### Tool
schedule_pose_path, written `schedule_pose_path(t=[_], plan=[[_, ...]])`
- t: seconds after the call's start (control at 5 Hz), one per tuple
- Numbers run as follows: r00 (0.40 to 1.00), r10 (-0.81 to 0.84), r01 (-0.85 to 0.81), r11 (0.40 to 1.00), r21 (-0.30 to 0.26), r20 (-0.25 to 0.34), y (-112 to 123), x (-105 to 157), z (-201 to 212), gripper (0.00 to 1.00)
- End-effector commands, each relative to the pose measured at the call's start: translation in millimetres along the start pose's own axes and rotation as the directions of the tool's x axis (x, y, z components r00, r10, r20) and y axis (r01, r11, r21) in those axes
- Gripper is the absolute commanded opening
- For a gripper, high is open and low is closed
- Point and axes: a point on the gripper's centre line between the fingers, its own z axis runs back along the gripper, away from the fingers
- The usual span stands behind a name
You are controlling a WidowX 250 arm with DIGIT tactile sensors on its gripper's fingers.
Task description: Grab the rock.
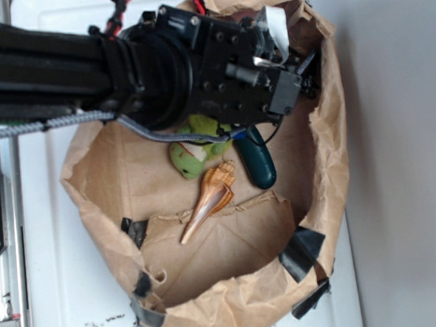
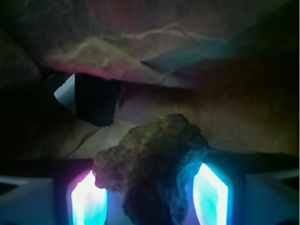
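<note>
- Exterior view: the arm (image 1: 86, 68) reaches in from the left over a paper bag (image 1: 329, 164) rolled down into a bowl. Its gripper (image 1: 291, 92) hangs low at the far right of the bag, close to the crumpled wall. From here I cannot see the rock; the arm's black body covers that spot. I also cannot tell how the fingers stand in this view.
- Exterior view: a green plush (image 1: 195, 154), a dark green oblong piece (image 1: 261, 161) and an orange shell (image 1: 209, 201) lie just below the gripper toward the bag's middle, the shell's tip pointing away down-left. None of them sits between the fingers as far as I can tell.
- Wrist view: the rock (image 2: 152, 164) sits squarely between the two lit fingers (image 2: 211, 194), slightly toward the left one. It is a lumpy chunk, with no real long axis, its bulk rising from low between the fingers up and to the right.
- Wrist view: the jaws stand spread around the rock, which seems to overlap both inner faces; whether they actually press it I cannot tell. I judge the straddle centred enough that closing alone would take it.
- Wrist view: behind the rock is the bag's wall, with a patch of black tape (image 2: 93, 103) up-left.
</note>
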Motion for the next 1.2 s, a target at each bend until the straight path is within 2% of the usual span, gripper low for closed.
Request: schedule_pose_path(t=[0.0,0.2,0.4,0.6,0.8,1.0], plan=[[0.991,-0.104,0.094,0.988,-0.122,-0.08,12.4,2.5,39.2,0.0],[0.946,-0.243,0.205,0.961,-0.187,-0.215,29.0,4.1,71.2,0.0],[0.886,-0.343,0.274,0.93,-0.245,-0.312,45.8,5.8,98.7,0.0],[0.841,-0.429,0.346,0.894,-0.284,-0.329,56.7,7.9,118.8,0.0],[0.774,-0.533,0.422,0.836,-0.35,-0.341,64.4,7.2,128.8,0.0],[0.693,-0.645,0.504,0.753,-0.423,-0.322,75.3,0.4,136.8,0.0]])
